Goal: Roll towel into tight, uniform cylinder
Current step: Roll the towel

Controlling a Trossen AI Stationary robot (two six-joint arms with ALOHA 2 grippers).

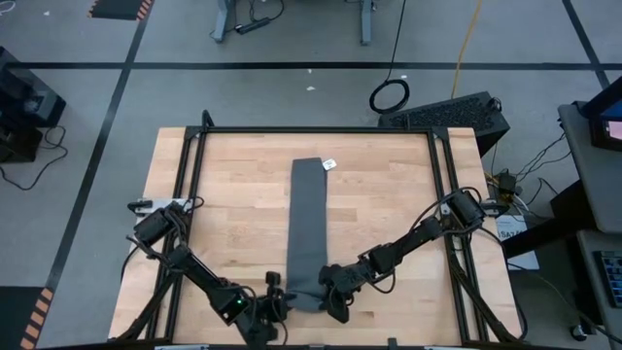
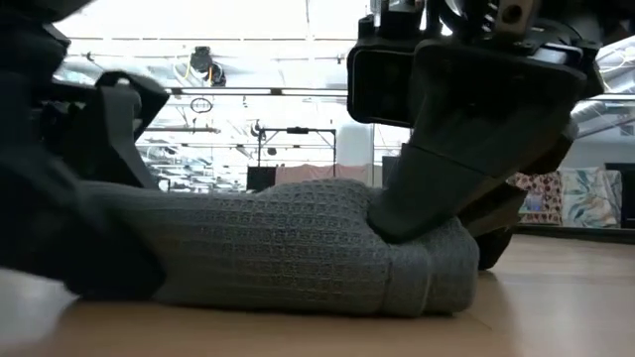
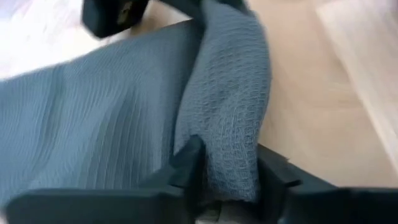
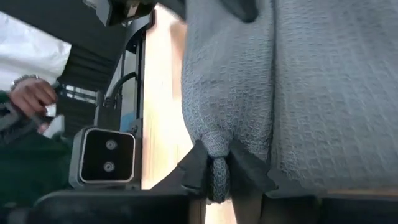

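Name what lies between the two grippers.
High view: the rolled near end of the dark grey cloth towel spans from the left gripper to the right gripper.

- The left arm is reached low along the table's near edge, and its hand (image 1: 275, 303) is closed on a fold of the towel (image 1: 309, 228).
- The right arm is stretched in from the opposite side, its hand (image 1: 330, 303) pinched on the same end.

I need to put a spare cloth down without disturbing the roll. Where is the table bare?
Bare wood lies either side of the towel, out to the black frame. The near edge is crowded: left gripper and right gripper pinch the towel's rolled end.
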